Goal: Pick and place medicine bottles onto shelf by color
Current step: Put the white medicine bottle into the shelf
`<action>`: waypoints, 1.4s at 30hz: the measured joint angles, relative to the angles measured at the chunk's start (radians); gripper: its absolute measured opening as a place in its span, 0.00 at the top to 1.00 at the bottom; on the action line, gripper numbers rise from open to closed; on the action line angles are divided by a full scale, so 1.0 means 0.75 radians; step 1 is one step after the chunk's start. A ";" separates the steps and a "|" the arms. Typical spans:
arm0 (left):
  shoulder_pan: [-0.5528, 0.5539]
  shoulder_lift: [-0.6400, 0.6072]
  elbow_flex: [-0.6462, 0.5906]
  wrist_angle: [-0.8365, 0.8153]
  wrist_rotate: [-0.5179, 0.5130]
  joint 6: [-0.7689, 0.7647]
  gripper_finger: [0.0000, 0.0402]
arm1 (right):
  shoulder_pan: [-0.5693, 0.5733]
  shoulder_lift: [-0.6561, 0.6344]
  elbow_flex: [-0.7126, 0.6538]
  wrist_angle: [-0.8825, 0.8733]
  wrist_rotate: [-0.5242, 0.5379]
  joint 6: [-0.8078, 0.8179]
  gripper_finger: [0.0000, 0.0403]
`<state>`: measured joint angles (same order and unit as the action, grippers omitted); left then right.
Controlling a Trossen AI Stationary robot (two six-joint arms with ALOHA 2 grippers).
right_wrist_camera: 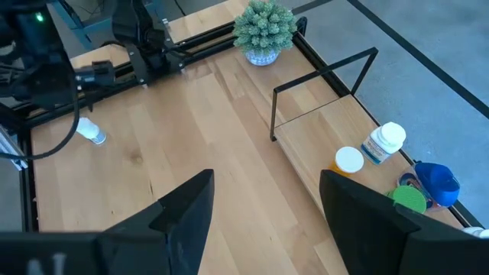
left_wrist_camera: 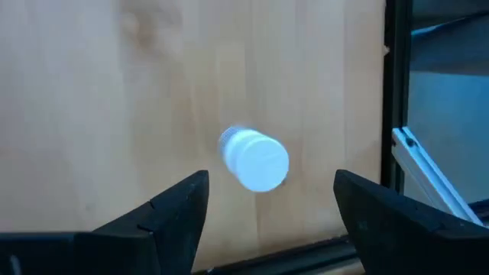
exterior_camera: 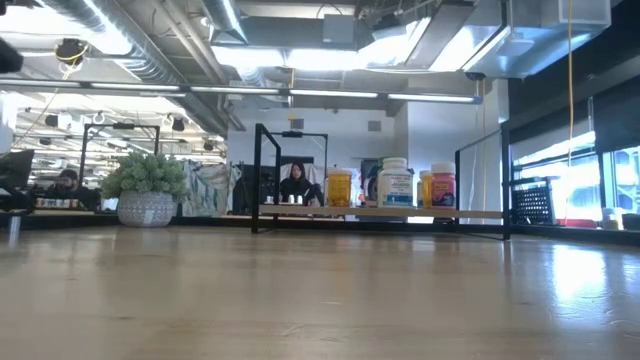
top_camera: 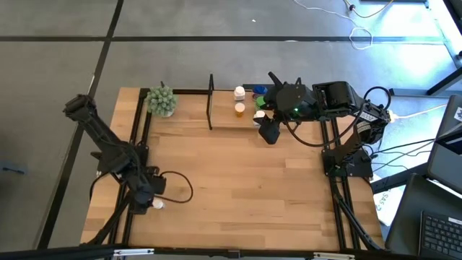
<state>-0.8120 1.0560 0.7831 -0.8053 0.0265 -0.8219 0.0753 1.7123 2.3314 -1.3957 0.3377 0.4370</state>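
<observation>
Light-wood table (top_camera: 238, 180); office with seated person (exterior_camera: 296, 184) behind. Shelf (top_camera: 231, 119) upper centre holds bottles (top_camera: 239, 101). Left gripper (left_wrist_camera: 263, 210) jaws apart over white bottle (left_wrist_camera: 256, 159), lower left, hidden in low view. Right gripper (right_wrist_camera: 263, 206) jaws apart, empty.

The scene is bright and evenly lit. In the low view, long ceiling lights (exterior_camera: 280, 92) glow white and the windows (exterior_camera: 575, 165) at the right are overexposed. The near part of the table (exterior_camera: 300, 300) is out of focus there and reflects a pale glare. In the left wrist view, the white bottle (left_wrist_camera: 254, 159) looks blurred, with a bluish edge. Shadows on the wood are soft and weak.
</observation>
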 joint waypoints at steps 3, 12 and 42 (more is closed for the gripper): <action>-0.027 0.007 -0.045 0.029 -0.001 -0.035 0.32 | 0.000 0.000 0.000 0.000 0.000 0.000 0.41; -0.073 0.009 -0.103 0.080 -0.034 -0.049 0.32 | 0.000 0.000 0.000 0.000 0.000 0.000 0.41; -0.091 0.097 -0.156 0.203 -0.093 -0.262 0.32 | 0.005 0.001 0.000 0.241 -0.638 -0.351 0.41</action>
<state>-0.8803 1.1286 0.6659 -0.6533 -0.0433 -1.0183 0.0788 1.7133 2.3314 -1.2150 -0.1411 0.1741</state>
